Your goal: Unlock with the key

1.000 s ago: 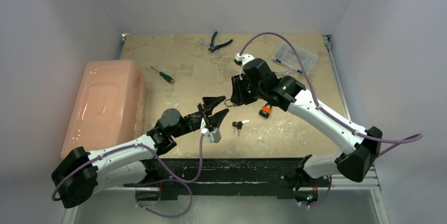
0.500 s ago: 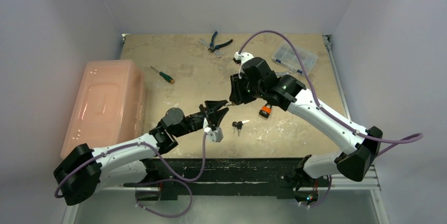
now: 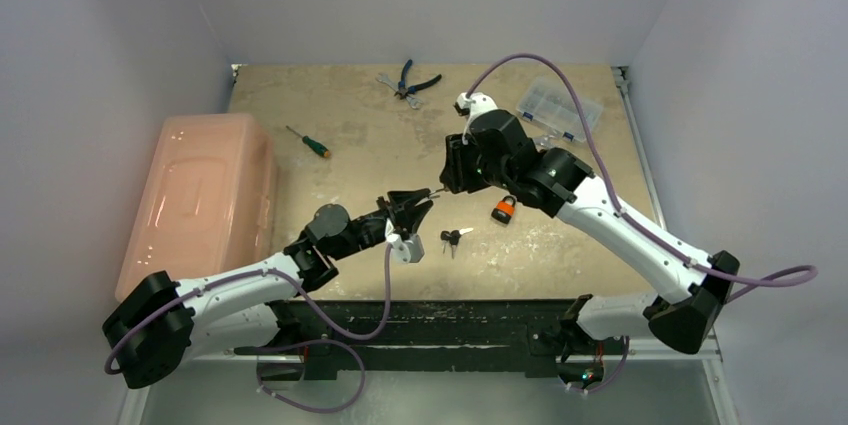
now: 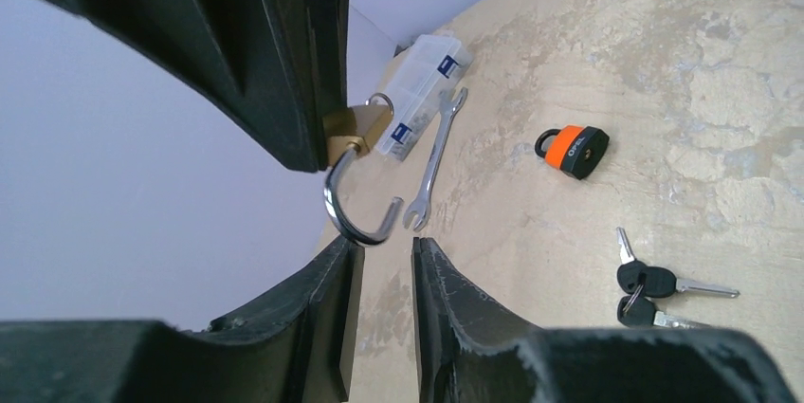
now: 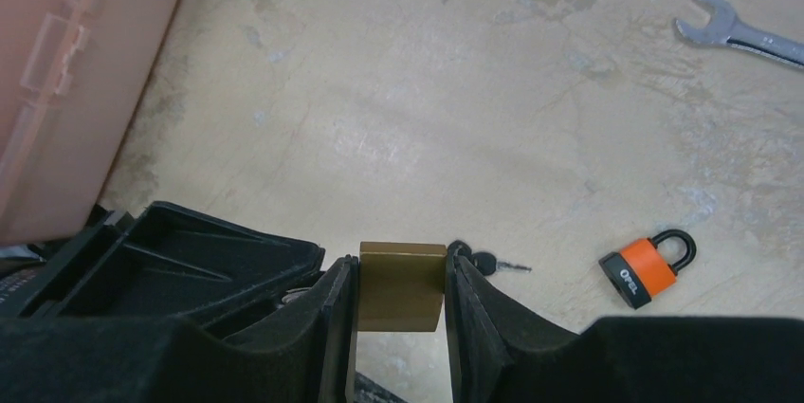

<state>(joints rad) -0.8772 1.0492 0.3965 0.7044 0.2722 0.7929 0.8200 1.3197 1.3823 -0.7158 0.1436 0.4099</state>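
White arms [image 3: 620,227], black fingers [image 4: 455,320], purple cables [image 3: 530,56].

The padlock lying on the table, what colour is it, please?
The padlock is orange and black; the right wrist view shows it best.

brass padlock [image 5: 401,284], orange padlock [image 5: 645,270], seemingly green screwdriver [image 3: 310,143]

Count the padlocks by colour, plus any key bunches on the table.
Brass padlock: 1
Orange padlock: 1
Key bunch: 1
Total: 3
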